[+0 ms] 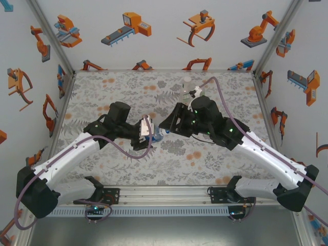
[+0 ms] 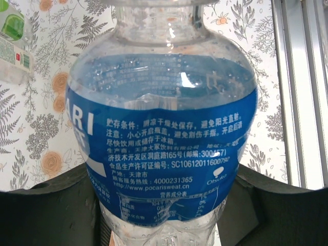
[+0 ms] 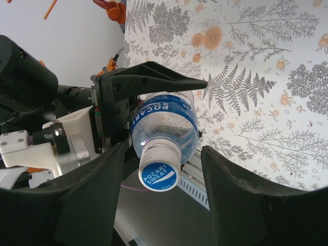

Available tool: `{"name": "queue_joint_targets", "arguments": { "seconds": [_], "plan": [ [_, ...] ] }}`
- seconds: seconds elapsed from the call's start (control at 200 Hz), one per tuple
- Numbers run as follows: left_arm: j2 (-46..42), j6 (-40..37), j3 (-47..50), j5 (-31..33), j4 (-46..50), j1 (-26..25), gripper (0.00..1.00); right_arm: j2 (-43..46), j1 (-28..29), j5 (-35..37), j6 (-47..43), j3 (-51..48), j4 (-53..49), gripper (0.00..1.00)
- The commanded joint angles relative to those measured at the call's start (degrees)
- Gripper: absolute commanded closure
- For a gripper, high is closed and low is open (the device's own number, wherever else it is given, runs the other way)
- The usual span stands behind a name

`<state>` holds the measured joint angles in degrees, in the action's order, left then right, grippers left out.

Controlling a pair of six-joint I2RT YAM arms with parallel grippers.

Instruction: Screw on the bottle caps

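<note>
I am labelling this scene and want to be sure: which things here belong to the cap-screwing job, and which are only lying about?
Job: blue-label bottle in the left end effector; its cap, on the neck; right end effector, open around it; second bottle, far side.
Just there: purple cable; robot pictures on the walls.

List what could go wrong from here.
1. The right hand stands open around the cap, not touching it; if the cap is only partly threaded, it may come off.
2. The left hand holds the blue-label bottle sideways; a slipping grip could drop it.
</note>
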<state>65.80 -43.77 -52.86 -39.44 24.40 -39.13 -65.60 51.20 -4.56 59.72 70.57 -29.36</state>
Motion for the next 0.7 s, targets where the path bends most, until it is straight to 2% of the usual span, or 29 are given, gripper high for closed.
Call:
{"name": "queue_joint_targets", "arguments": {
  "seconds": [0.0, 0.145, 0.275, 0.391, 0.531, 0.591, 0.696],
  "plan": [
    [-0.56, -0.01, -1.81, -2.41, -0.59, -0.19, 1.00, 0.25, -0.52, 1.77, -7.91, 3.68, -2.10, 0.40],
    [-0.48, -0.27, -1.81, -2.99, -0.33, -0.21, 1.00, 1.22, -0.60, 1.40, -25.35, 6.48, -1.66, 0.41],
    [-0.24, -0.94, -2.11, -4.48, 0.41, -0.16, 1.00, 2.96, -0.65, -4.81, -46.77, 6.81, 0.81, 0.45],
    [-0.24, -1.26, -2.16, -5.30, 0.74, -0.22, 1.00, 3.64, -0.58, -14.18, -64.60, 7.19, -0.39, 0.47],
    [-0.24, -1.58, -2.15, -6.13, 0.91, -0.21, 1.00, 2.59, -0.27, -26.37, -87.50, 8.44, -7.84, 0.46],
    [-0.24, -1.74, -2.16, -6.56, 1.00, -0.24, 1.00, 2.09, 0.12, -27.09, -92.86, 8.80, -9.33, 0.46],
    [-0.26, -1.93, -2.16, -7.12, 1.23, -0.21, 1.00, 0.90, 0.30, -26.94, -95.31, 9.37, -8.97, 0.48]
  ]
}}
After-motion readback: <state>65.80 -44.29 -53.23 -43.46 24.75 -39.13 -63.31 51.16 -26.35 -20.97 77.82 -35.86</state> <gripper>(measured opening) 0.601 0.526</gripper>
